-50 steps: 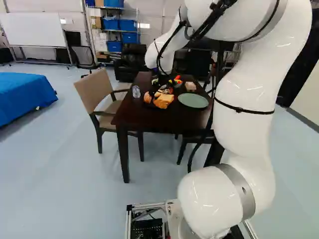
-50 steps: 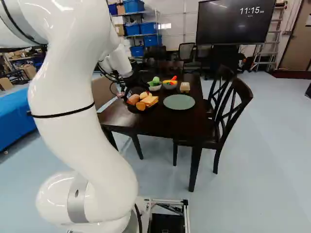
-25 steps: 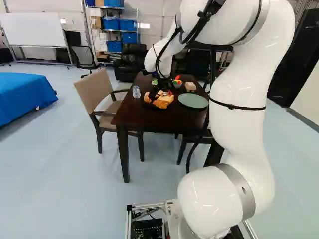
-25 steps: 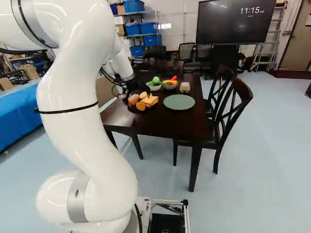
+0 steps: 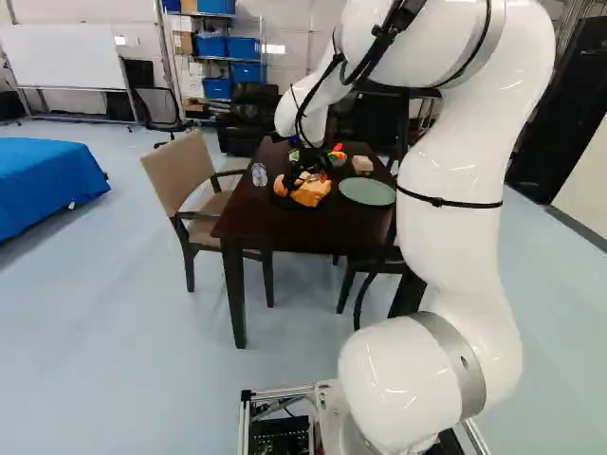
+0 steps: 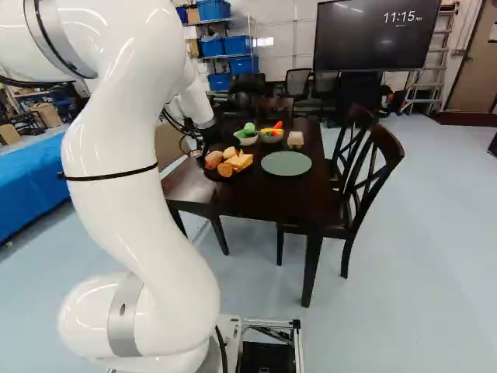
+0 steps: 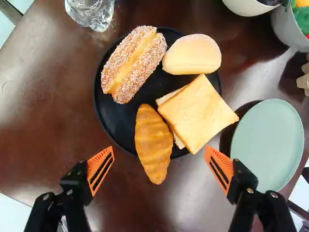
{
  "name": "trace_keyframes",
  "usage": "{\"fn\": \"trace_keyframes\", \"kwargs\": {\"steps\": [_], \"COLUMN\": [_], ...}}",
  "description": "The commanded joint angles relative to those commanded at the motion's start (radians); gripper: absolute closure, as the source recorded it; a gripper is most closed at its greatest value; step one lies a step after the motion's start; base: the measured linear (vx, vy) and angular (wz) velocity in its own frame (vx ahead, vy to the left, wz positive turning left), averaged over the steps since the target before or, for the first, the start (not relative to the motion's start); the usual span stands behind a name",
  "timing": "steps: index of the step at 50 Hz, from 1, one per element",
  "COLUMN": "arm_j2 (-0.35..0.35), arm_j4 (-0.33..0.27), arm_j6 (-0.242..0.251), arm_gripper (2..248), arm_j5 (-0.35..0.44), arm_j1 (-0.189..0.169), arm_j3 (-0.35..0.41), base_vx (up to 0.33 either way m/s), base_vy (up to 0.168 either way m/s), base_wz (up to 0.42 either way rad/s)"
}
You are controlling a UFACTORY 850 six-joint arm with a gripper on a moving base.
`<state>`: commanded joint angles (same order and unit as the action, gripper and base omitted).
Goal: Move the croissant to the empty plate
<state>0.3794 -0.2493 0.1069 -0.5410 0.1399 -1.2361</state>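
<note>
Pale-blue floor [image 5: 123, 322] surrounds the glossy dark table [image 5: 285, 224], above which the hand [image 5: 306, 167] hangs wide open, holding nothing.

A: Arm [image 5: 460, 256] finish?
B: Glossy white, thick rounded links. Grey band [image 6: 123, 330] on low bulge, small dark dot on band. Another grey ring [image 6: 48, 35] up top, black line alongside. Thin black strap [image 5: 446, 202] round the mid link.
A: Cabling?
B: Black cable bundle [image 5: 384, 43] outside the upper links, thin black loops near wrist.
A: Gripper [image 6: 209, 138]?
B: Black, two fingers, silvery screw heads [image 7: 46, 197]. Orange pads [image 7: 92, 169], ribbed, black slots.
A: Base?
B: Silvery rail frame [image 5: 280, 392], black unit [image 5: 280, 438] inside.
</note>
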Motion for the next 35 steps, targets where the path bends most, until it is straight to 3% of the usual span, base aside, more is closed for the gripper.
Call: {"fn": "trace_keyframes", "kwargs": {"steps": [35], "arm_j2": [0.038], "arm_j4": [0.000], "arm_j6": [0.000], "arm_gripper": [3], "arm_j5": [0.000], "arm_j1": [0.000], "arm_j3": [-0.009], "base_vx": [0.000], "base_vy": [0.000], "base_wz": [0.000]}}
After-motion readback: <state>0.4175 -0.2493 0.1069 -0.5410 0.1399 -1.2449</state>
